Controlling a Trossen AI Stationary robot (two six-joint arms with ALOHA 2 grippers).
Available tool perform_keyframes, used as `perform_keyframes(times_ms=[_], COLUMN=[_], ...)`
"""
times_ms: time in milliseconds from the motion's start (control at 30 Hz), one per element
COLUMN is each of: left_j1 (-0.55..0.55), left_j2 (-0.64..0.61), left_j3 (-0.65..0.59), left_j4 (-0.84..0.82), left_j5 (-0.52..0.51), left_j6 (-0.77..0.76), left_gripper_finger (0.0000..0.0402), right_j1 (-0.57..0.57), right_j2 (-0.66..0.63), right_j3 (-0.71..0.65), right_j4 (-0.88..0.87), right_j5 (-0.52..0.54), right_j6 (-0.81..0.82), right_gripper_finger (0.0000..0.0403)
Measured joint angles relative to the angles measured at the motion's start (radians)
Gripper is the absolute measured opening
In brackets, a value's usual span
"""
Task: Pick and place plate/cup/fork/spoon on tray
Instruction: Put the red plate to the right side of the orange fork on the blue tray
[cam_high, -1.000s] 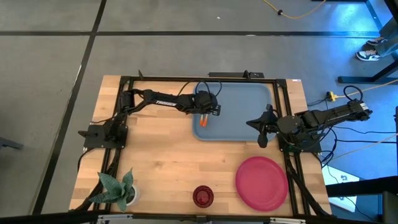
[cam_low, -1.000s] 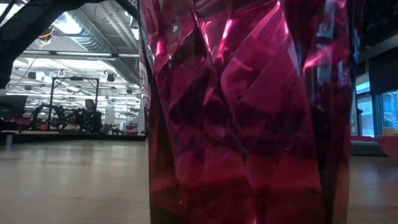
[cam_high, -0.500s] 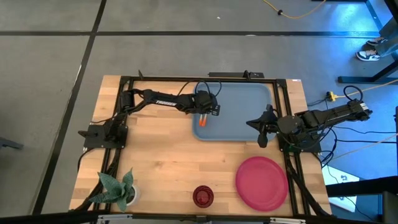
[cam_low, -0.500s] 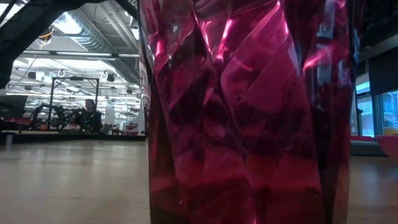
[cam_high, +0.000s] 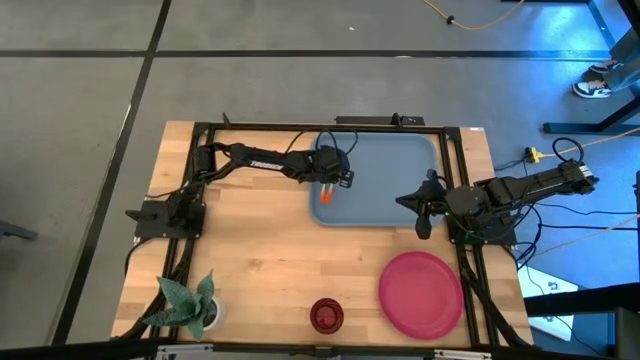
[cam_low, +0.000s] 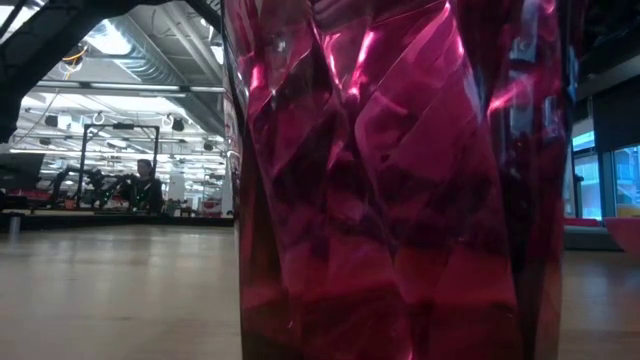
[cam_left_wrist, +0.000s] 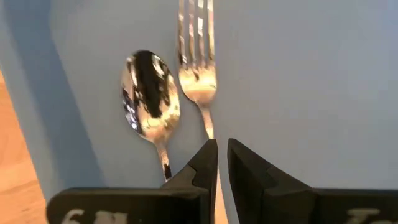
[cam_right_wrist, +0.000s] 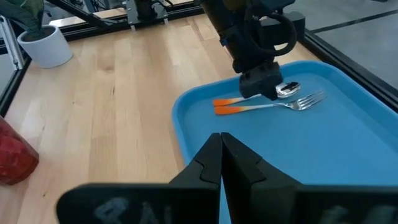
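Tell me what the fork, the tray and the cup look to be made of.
The silver-headed, orange-handled fork: polished metal head, mirror-bright; handle likely plastic.
The blue-grey rectangular tray: probably moulded plastic, smooth, matte, with a rounded rim.
The small dark red cup: glossy, faceted, translucent; plastic or glass, unclear.

Two matte black jointed arms; white lettering on left arm's (cam_high: 262, 163) link; black wedge-shaped jaws.

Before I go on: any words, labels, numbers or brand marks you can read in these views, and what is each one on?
White lettering along the left arm, high view: too small to read.
"6", white, on the body of the left hand, left wrist view; the marks after it are cut off.
White marks on the body of the right hand, right wrist view: cut off, unreadable.
No other text shows.
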Motion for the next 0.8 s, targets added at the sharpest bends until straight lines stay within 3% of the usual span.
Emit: perform_keyframes(times_ms=[433, 800], left_j1=[-0.079, -0.223], left_j2=[-0.279, -0.444], left_j3=[0.003, 0.001], left_j4=[-0.018, -0.294], left_j5=[0.064, 0.079], left_j6=[0.457, 0.695], left_gripper_finger=[0.0026, 0.0027], right_j1=[0.000, 0.000], right_j2=[-0.050, -0.055], right_j3=[0.000, 0.006], right_j4=[0.068, 0.055], right_j5=[-0.052, -0.051], right_j6=[-0.075, -0.037], right_gripper_finger=[0.0007, 0.0007])
